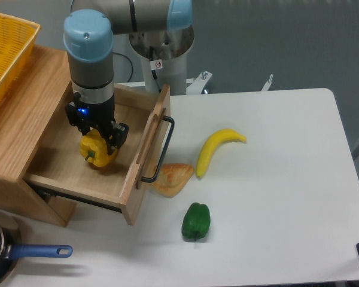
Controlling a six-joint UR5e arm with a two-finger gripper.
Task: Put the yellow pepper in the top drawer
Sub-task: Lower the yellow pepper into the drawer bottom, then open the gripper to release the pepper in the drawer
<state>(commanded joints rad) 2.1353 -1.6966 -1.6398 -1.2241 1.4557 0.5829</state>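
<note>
Over the open drawer, the gripper is clamped around the pepper, holding it low inside the box, at or just above the floor. Carrying looks done; what is left, by my judgement, is letting go and lifting clear.

Grey arm, light-blue caps, seemingly black end effector

The gripper covers the top of the yellow pepper — contact points hidden; far left, the yellow basket and pan are cut off.
</note>
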